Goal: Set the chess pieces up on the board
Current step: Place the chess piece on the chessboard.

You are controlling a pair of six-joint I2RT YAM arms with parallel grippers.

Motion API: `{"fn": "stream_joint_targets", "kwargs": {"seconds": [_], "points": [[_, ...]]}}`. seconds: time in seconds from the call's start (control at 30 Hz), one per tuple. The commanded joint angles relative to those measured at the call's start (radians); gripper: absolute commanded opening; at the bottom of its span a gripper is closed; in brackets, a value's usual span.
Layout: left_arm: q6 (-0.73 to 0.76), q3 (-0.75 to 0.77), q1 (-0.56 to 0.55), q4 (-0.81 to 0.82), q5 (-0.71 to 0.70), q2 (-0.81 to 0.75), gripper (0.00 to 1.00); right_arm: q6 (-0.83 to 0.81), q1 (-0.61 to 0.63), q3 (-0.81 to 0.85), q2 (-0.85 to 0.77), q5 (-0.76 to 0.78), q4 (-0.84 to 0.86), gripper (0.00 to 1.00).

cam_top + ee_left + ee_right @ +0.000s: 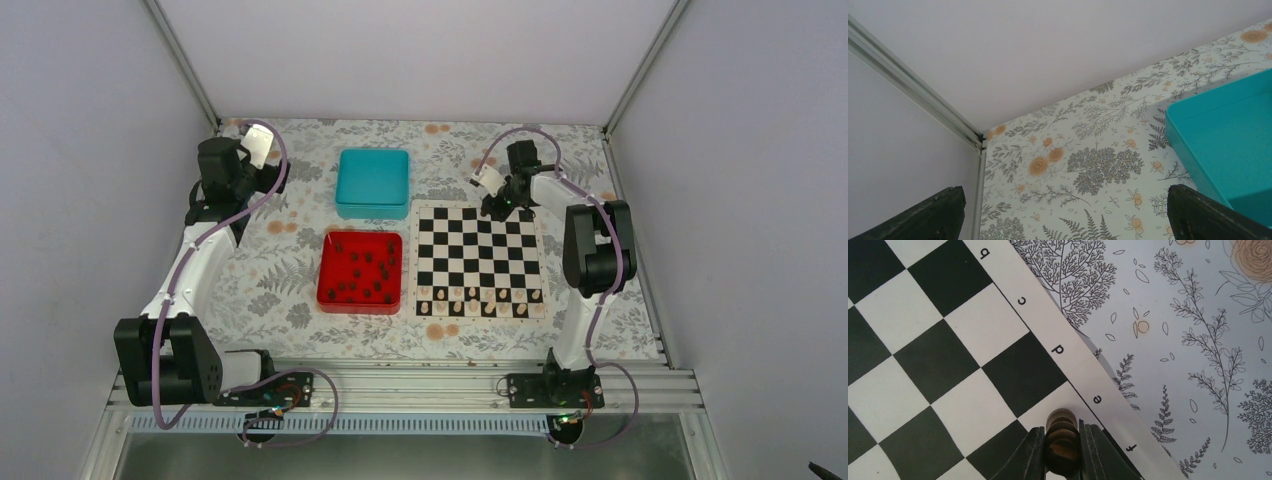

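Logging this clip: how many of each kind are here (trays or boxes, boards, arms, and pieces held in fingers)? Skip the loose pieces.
Red tray: 1
Teal box: 1
Chessboard: 1
Robot arms: 2 (left arm, right arm)
Dark piece held in the right fingers: 1
Total: 6

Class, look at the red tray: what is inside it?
Many small dark pieces lie scattered across the floor of the red tray. Nothing covers them, but from above they are too small to tell which kinds they are, or whether any touch.
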Motion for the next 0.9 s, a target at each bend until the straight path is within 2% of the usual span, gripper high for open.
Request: {"fn": "stream_joint_targets", "kwargs": {"seconds": [0.0,0.4,0.47,0.53,0.87], "points": [[0.001,-0.004,0.001,0.027,0.016,0.007,1.0,-0.007,-0.005,-0.018,0.022,0.006,0.037,0.04],[0.005,-0.006,0.002,0.025,0.028,0.012,1.0,-0.016,-0.006,-0.024,0.04,0.016,0.021,0.07],[0.005,-0.007,0.002,0.027,0.028,0.01,1.0,-0.016,-0.004,-0.03,0.031,0.019,0.028,0.13],[0.007,-0.008,0.002,0.026,0.029,0.008,1.0,-0.012,-0.007,-0.041,0.015,0.016,0.037,0.26],[0.008,-0.012,0.002,0.034,0.024,0.007,1.0,-0.006,-0.013,-0.032,-0.06,-0.007,0.035,0.5]]}}
